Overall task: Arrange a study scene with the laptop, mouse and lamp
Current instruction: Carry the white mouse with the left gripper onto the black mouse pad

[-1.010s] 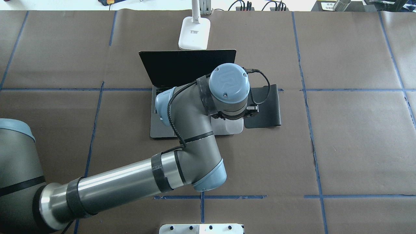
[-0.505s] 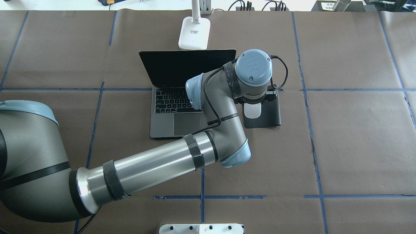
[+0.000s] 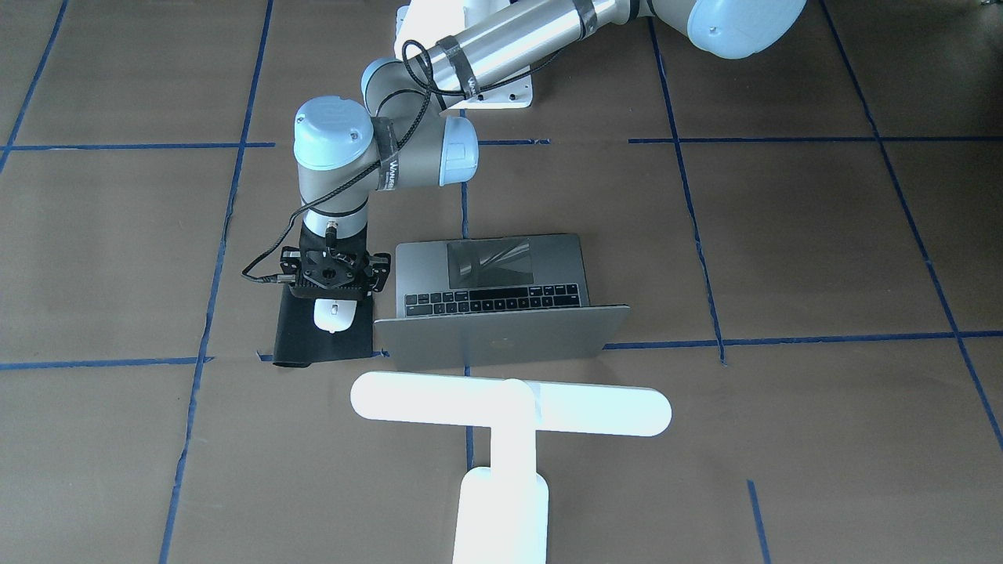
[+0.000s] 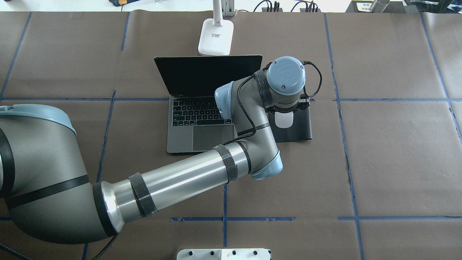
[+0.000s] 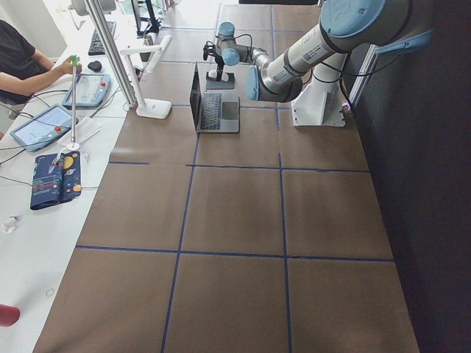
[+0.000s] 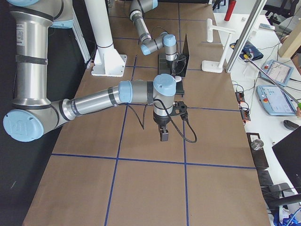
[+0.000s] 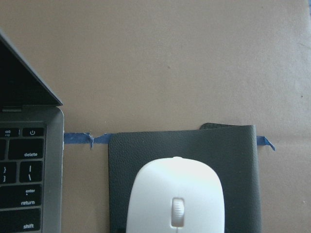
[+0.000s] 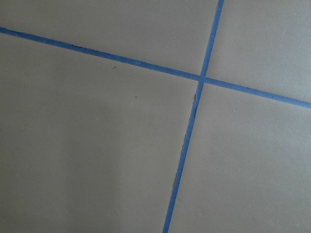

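The grey laptop [image 4: 180,139] stands open mid-table, screen towards the far edge. Behind it stands the white lamp [image 3: 509,407], its base [image 4: 216,36] near the table's far edge. The white mouse [image 4: 283,121] is held just above a black mat [image 4: 304,124] right of the laptop, and fills the lower middle of the left wrist view [image 7: 176,194]. My left gripper [image 3: 335,280] points straight down over the mouse's near half, shut on it; its fingers are hidden under the wrist. My right gripper [image 6: 163,135] hangs over bare table far to the right; I cannot tell its state.
Blue tape lines grid the brown table cover. A white pedestal [image 4: 223,254] stands at the near edge. A person [image 5: 22,66] sits at the side bench with tablets [image 5: 44,125] and cables beyond the lamp.
My left arm swung right, carrying the mouse from the laptop's right front corner over the black mat, then shifted slightly further over it. The laptop's keyboard is uncovered now.
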